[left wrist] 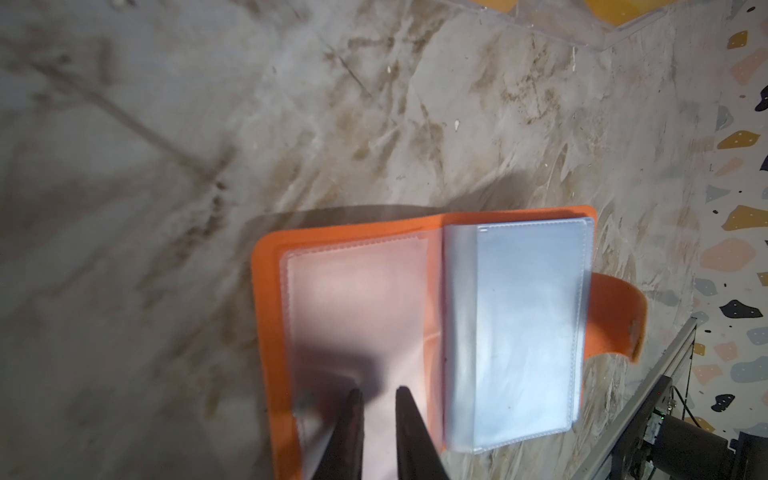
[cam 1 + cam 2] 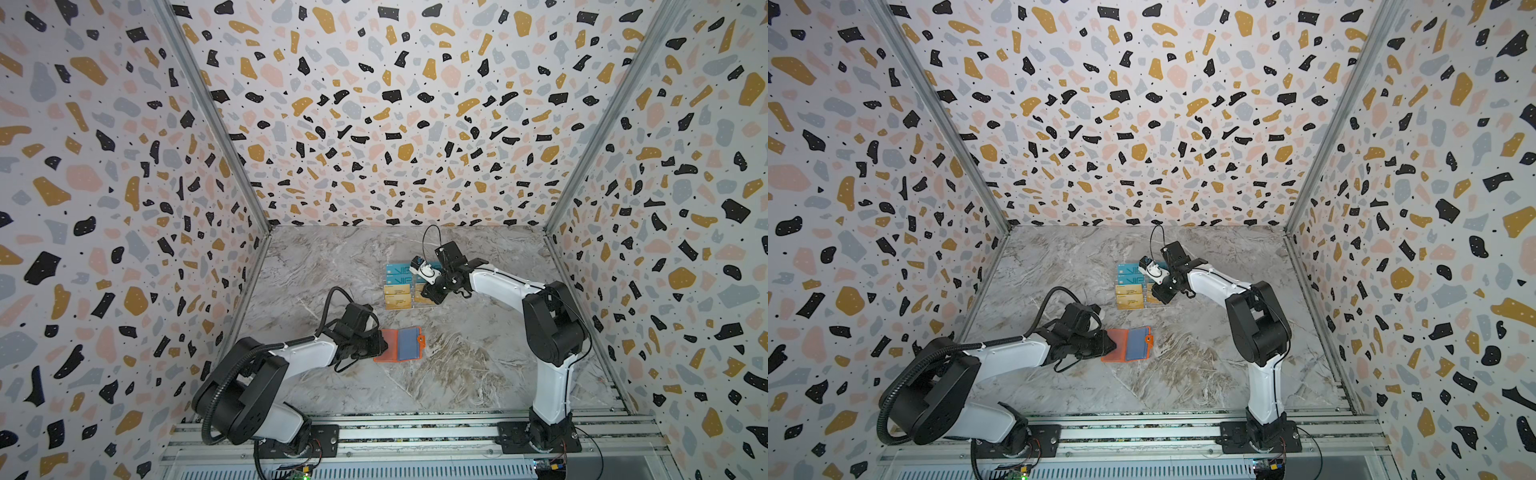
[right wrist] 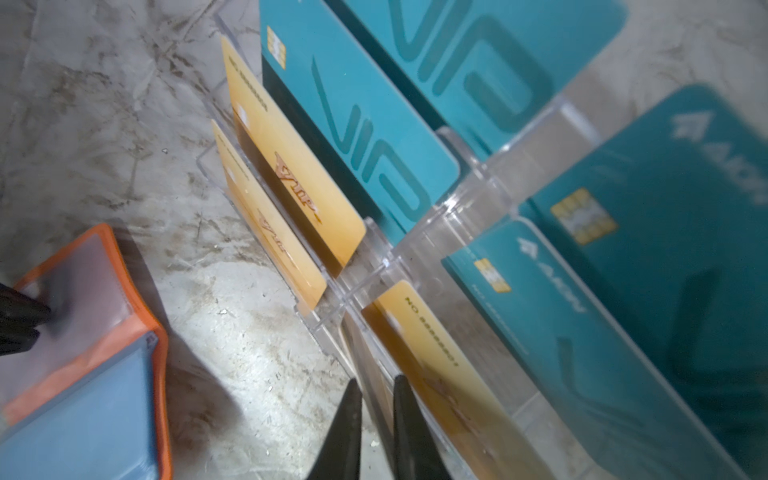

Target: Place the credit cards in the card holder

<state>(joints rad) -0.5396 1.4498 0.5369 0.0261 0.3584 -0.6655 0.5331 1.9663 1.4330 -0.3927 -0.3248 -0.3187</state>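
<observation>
The orange card holder (image 2: 399, 345) (image 2: 1127, 345) lies open on the marble floor, its clear sleeves (image 1: 519, 311) facing up. My left gripper (image 2: 384, 345) (image 1: 379, 392) rests its tips on the holder's left page. Its jaws stand a narrow gap apart with nothing between them. Tan-gold credit cards (image 2: 397, 297) (image 3: 291, 166) stand in a clear rack (image 3: 478, 174) behind the holder. My right gripper (image 2: 428, 297) (image 3: 376, 382) is at the rack's front right slot. Its fingers are closing on either side of the edge of the tan credit card (image 3: 370, 365) standing there.
Teal cards marked "VIP" (image 2: 397, 272) (image 3: 374, 124) fill the rack's rear slots, with more teal cards (image 3: 623, 270) in its right column. Patterned walls enclose the floor on three sides. An aluminium rail (image 2: 415, 432) carrying both arm bases runs along the front.
</observation>
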